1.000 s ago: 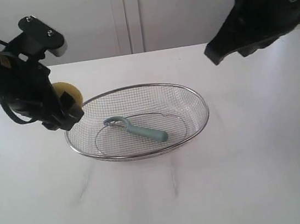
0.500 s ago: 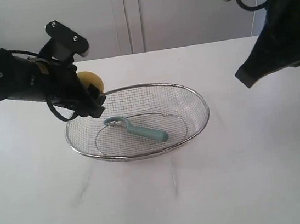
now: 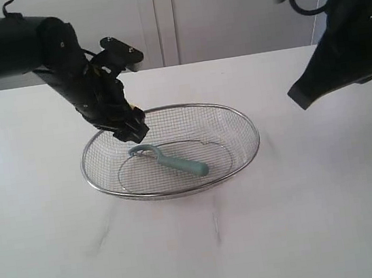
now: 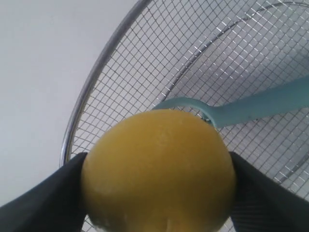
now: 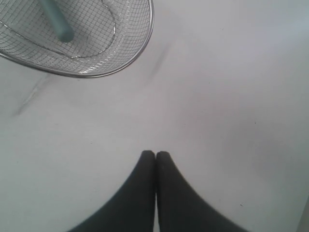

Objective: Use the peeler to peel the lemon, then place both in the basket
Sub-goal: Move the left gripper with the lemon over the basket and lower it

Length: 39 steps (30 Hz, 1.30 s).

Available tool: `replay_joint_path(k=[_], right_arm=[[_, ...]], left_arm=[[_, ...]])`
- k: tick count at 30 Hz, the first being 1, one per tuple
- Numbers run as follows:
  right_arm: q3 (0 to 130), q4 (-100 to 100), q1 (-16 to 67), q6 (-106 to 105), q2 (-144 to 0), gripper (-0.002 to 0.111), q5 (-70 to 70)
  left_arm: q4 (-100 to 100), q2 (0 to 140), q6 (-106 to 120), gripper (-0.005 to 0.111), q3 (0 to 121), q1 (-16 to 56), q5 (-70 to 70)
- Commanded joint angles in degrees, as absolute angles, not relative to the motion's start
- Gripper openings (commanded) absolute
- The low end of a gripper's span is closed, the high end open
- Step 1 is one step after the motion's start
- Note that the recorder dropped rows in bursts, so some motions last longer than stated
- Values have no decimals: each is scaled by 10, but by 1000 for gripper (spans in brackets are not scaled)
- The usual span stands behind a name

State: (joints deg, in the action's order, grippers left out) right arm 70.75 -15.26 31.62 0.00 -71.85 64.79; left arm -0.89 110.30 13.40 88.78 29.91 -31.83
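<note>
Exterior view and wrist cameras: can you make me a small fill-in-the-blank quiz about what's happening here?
1. The left pincer grips the yellow ____.
2. The teal ____ lies inside the wire basket.
3. The right pincer is shut and holds ____.
Missing words: lemon; peeler; nothing.

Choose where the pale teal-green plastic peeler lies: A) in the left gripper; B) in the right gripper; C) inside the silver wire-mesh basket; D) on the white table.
C: the peeler lies on the basket's mesh floor; the left gripper holds a yellow lemon, the right gripper is shut, empty.
</note>
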Motion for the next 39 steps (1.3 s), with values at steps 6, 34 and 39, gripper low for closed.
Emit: replay_joint_path(k=[6,34,39], right_arm=[[706,-154,312,0,-714,0,645],[706,-151,312,7,-714,0,651],[706,-151,312,9,-714,0,652]], left_arm=[[50,1161,129,0,934,301,-375],[57,1194,129,70,934,304,-365],[57,1194,129,74,934,304,-374]])
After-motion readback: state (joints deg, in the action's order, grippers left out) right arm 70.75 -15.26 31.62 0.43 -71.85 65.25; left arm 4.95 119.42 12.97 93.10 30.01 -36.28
